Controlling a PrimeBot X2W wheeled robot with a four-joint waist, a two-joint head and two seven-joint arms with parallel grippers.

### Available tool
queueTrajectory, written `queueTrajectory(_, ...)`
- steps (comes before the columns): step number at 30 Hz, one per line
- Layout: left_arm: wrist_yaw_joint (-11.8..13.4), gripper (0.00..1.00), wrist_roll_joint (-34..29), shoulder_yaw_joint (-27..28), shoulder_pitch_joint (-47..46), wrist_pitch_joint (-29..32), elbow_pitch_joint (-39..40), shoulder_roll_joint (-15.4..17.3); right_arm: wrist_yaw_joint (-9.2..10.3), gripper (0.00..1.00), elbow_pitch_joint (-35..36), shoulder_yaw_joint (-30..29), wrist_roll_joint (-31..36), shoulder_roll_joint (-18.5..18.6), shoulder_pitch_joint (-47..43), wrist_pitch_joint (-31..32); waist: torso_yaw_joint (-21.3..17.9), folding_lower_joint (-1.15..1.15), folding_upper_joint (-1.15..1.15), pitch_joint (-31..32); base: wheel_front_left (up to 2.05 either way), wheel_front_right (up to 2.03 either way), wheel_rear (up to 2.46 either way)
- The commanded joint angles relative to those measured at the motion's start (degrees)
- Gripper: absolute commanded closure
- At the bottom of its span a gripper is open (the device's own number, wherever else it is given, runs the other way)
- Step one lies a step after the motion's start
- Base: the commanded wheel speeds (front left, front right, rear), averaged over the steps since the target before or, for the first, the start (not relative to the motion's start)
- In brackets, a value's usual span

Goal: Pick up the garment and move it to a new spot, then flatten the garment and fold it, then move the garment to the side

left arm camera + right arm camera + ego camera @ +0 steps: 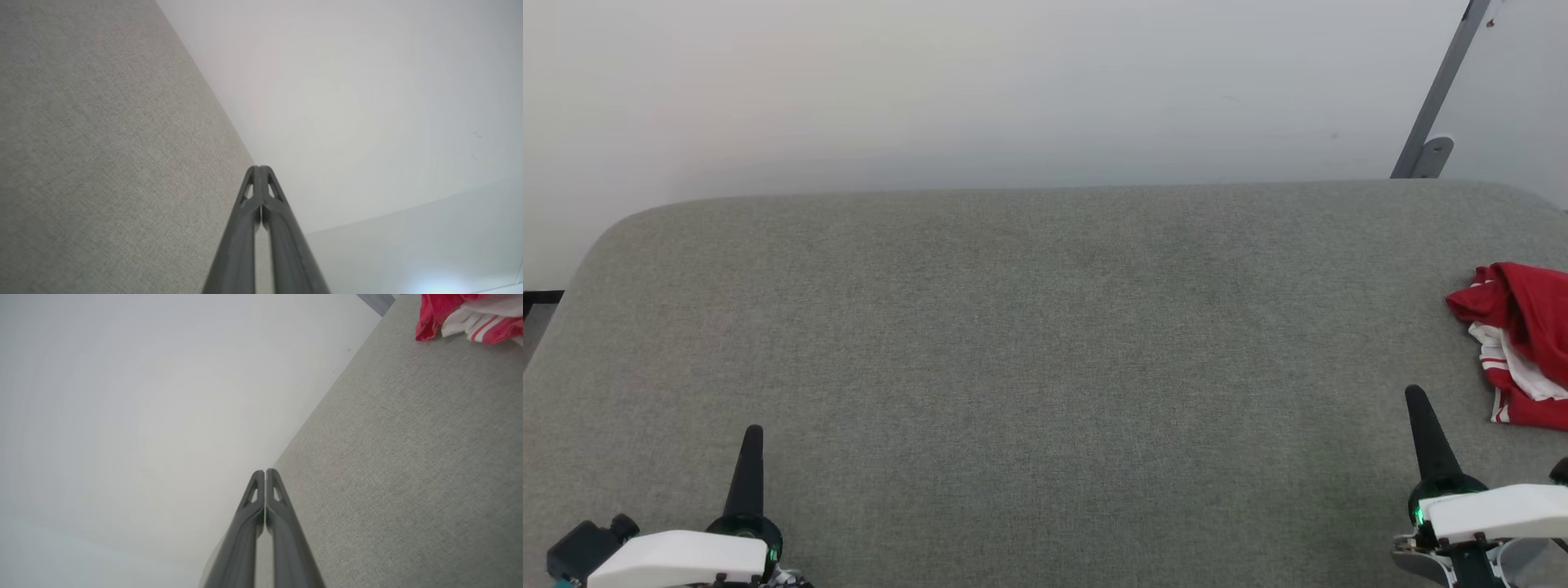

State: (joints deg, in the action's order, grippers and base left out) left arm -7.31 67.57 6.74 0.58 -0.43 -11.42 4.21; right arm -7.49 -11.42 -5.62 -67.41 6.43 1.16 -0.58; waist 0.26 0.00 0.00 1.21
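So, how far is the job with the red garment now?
Nothing looks done yet. The garment lies crumpled, not folded, far to the robot's right on the grey surface. Nothing is in hand: the left gripper and right gripper are shut and empty. Picking up, moving, flattening, folding and setting aside are all left.

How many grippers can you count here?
2. The left gripper is at the head view's lower left; the right gripper at lower right, near the red garment.

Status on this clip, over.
Left gripper shut, empty. Right gripper shut, empty. Crumpled bright red, white-banded garment on grey fabric surface, far right. Nothing blocking.
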Motion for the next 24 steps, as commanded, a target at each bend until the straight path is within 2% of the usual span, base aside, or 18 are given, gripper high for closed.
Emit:
queueTrajectory(1, -0.2, 1.00, 1.7, 0.0, -1.5, 0.4, 0.2, 0.3, -0.01, 1.00, 0.2, -0.1, -1.8, -0.1, 1.4, 0.5, 0.0, 0.00, 0.00, 0.0, 0.00, 0.00, 0.00)
queueTrajectory(24, -0.2, 1.00, 12.1, -0.1, -4.2, 3.5, -1.1, -0.5, 0.00, 1.00, -1.0, -0.6, -12.2, -1.7, 3.3, 3.7, -0.1, 0.00, 0.00, -0.6, 0.00, 0.00, 0.00)
